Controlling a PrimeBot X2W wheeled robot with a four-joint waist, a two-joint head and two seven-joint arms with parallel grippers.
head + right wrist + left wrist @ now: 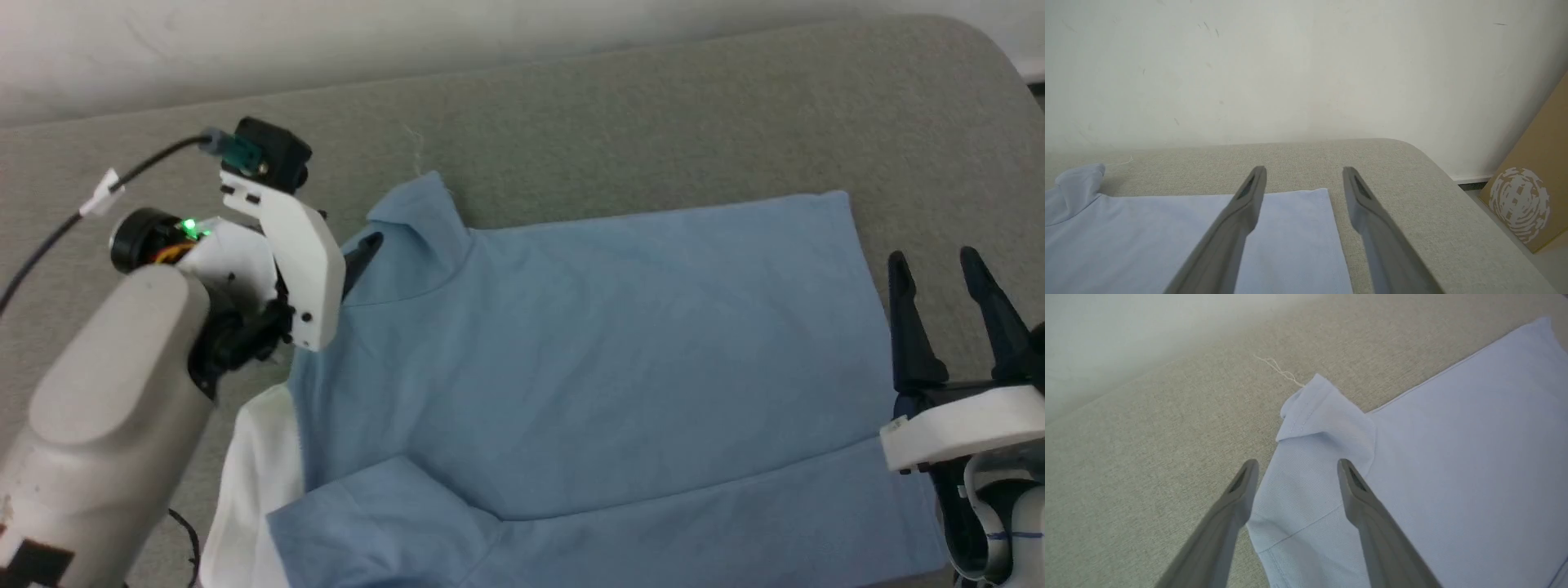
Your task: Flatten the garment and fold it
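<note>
The garment [604,367], light blue, lies spread on the grey fabric surface [653,122], neck end to the left and hem to the right. Its white collar [253,474] shows at the lower left. The far sleeve [1314,416] is crumpled, with its tip curled up. My left gripper [1295,467] hovers open just above that sleeve, one finger on either side of it; in the head view one dark fingertip of the left gripper [359,249] shows past the white wrist mount. My right gripper [947,278] stands open and empty beside the hem's far corner [1327,194].
A crease [686,482] runs along the garment's near side. A loose white thread [1280,369] trails from the sleeve tip. A pale wall [1306,61] stands behind the surface. A cardboard box [1531,196] leans beyond the rounded right corner [1412,151].
</note>
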